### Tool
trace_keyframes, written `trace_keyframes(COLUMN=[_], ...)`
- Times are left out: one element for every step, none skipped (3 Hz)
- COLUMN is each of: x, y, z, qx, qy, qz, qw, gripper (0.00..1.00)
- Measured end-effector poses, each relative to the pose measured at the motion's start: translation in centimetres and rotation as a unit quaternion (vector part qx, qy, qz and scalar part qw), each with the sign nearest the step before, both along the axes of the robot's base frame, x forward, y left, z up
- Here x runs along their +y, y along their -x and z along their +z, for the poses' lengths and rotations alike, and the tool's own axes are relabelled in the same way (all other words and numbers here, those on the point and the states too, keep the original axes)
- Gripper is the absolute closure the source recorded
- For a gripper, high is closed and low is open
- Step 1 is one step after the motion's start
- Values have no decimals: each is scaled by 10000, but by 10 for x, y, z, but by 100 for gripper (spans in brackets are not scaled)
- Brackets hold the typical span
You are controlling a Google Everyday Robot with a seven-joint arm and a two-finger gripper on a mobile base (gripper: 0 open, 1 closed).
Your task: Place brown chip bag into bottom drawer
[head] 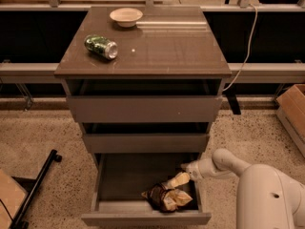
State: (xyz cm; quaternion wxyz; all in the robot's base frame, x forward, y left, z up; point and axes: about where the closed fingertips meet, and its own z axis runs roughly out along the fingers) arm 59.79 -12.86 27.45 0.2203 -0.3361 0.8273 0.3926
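Note:
The brown chip bag [167, 196] lies crumpled inside the open bottom drawer [114, 175], at its front right. It is dark brown. My gripper [188, 169] reaches in from the right over the drawer's right side, just above the bag. The white arm [228, 163] runs off to the lower right. I cannot tell whether the gripper touches the bag.
The two upper drawers [143, 109] are pulled out a little. A green can [100, 46] lies on its side and a white bowl [126, 16] stands on the cabinet top. A cardboard box [291, 109] is at the right, a black stand [33, 190] on the floor at the left.

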Motion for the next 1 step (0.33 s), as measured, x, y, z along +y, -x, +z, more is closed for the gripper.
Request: trace_keyframes(x=[0], y=[0], z=[0], qx=[0], qy=[0], qz=[0], qw=[10000], gripper=[0])
